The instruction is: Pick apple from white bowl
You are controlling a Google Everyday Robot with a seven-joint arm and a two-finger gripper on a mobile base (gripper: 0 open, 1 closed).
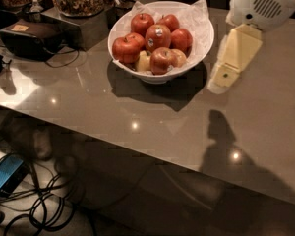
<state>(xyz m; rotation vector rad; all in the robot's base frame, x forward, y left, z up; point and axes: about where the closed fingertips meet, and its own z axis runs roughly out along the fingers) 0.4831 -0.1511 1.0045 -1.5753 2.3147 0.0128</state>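
Gripper point(219, 84) hovers just beside the white bowl point(160, 76). The apple point(162, 59) sits just past it, unpicked, and the gripper is empty, though whether it's open or closed can't be told.

Glossy grey-brown countertop point(137, 114), small light glints near front edge. Black boxy device point(32, 37) at rear left corner. Dim floor point(113, 220) below: tangled black cables point(49, 208), flat blue object point(5, 173). Cream gripper point(221, 80) above countertop, right rear.

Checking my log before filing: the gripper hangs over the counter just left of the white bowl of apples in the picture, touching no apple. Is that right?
No: the camera view shows the gripper right of the white bowl, not left. The rest holds: it hangs over the counter and touches none of the apples.
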